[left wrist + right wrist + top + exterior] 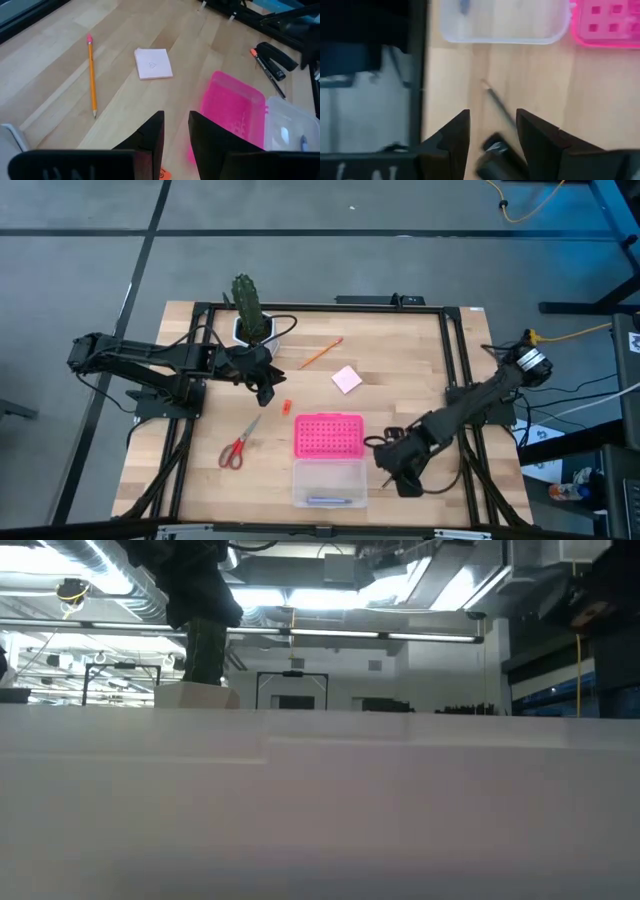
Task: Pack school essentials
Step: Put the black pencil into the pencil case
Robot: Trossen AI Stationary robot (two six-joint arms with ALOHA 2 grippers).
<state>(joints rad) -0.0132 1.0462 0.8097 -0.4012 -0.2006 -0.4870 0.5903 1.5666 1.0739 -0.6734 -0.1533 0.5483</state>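
Observation:
My left gripper (266,388) (176,134) is open, high over the table in front of the cactus. The tiny red-orange piece (285,407) (163,174) lies on the table well below its fingertips. The orange pencil (320,353) (91,75), pink notepad (347,379) (153,63) and red-handled scissors (238,445) lie flat on the wood. My right gripper (396,463) (492,132) is open. Its fingers are above the black stapler (492,152) (277,55) and the thin grey pencil (499,107). A blue pen (328,500) (464,6) lies in the clear box.
The clear box (328,483) (505,22) sits at the near edge, with its dotted pink lid (328,435) (231,112) lying beside it on the far side. The cactus in its white pot (247,308) (205,665) stands at the far left. Dark frame rails (455,370) run along both table sides.

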